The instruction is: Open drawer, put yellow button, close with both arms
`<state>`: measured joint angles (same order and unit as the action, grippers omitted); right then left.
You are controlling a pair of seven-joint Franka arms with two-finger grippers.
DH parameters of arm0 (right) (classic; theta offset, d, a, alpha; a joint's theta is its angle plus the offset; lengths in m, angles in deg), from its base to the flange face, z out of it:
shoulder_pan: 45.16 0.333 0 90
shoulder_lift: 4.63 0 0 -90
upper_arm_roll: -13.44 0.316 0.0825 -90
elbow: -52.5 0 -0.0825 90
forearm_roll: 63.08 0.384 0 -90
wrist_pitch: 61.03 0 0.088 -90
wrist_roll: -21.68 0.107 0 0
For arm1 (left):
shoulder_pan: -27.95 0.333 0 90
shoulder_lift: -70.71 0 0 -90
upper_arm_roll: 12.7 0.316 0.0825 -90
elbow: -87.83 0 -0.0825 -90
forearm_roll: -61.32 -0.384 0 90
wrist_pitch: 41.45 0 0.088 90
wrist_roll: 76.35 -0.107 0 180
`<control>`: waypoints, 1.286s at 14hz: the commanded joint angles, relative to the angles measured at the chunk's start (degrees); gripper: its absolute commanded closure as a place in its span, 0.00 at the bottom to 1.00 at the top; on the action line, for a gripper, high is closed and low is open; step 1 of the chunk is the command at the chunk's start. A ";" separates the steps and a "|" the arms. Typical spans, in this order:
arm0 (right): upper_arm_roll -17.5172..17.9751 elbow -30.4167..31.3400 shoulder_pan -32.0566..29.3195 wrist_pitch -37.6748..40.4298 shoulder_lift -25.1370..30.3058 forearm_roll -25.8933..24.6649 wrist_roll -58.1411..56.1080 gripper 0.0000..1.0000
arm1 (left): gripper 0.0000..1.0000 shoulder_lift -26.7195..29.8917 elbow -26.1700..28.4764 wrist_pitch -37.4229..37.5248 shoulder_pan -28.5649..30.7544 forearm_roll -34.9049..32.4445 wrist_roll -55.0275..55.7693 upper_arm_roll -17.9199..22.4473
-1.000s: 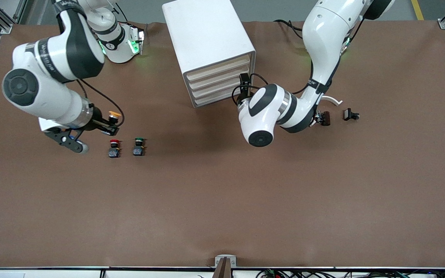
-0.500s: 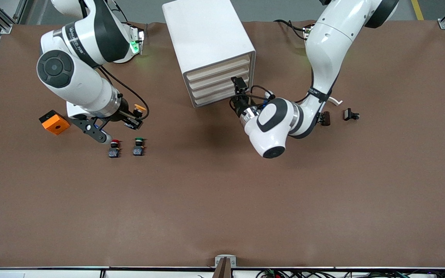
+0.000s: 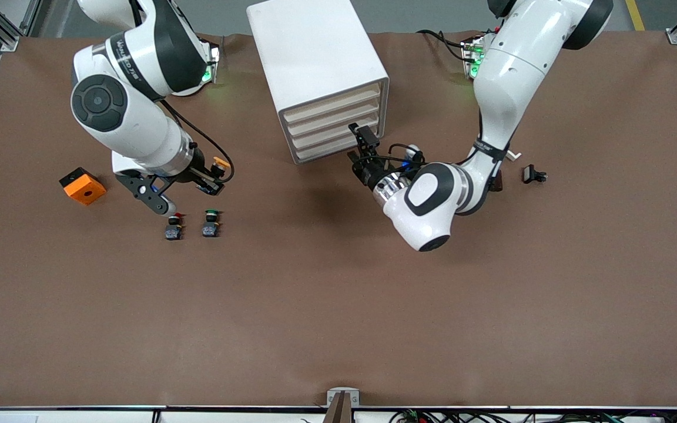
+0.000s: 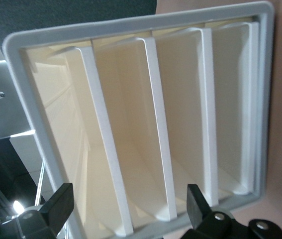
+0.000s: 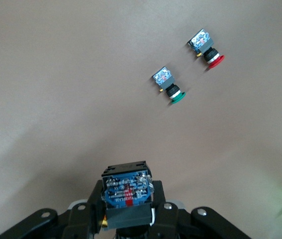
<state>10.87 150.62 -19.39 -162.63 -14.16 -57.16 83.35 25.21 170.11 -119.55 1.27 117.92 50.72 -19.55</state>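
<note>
Right pincer [image 3: 212, 176] clenching yellow button [image 3: 218, 164] by its body, hanging over bench [image 3: 338, 305] above green button [image 3: 211, 216] | left pincer [image 3: 363, 147] spread, facing closed drawer [image 3: 332, 103] | handling judged: light, rigid, gripping body rather than slick cap

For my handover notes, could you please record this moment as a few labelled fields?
drawer: closed, uppermost of four in the cabinet
yellow button: held in the air by the right gripper
left gripper: open, in front of the drawers
red button and green button: on the table, side by side
orange block: toward the right arm's end
</note>
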 commanded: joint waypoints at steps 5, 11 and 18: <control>-0.60 -3.54 2.01 0.79 -1.81 0.94 6.27 1.00 | 0.04 -2.22 -0.45 1.19 -4.25 2.28 4.05 -0.18; -0.60 -3.54 2.01 0.88 -1.81 0.85 6.35 1.00 | 0.21 -1.87 -0.54 1.28 -5.31 2.55 7.31 -0.27; -0.60 -3.54 2.01 0.88 -1.90 0.85 6.35 1.00 | 0.54 -1.96 -0.63 1.28 -6.10 3.95 9.51 -1.94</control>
<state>10.77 148.53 -17.89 -162.67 -15.50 -57.13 88.78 22.94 169.70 -118.87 -4.63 120.00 58.95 -21.31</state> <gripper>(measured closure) 0.586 0.366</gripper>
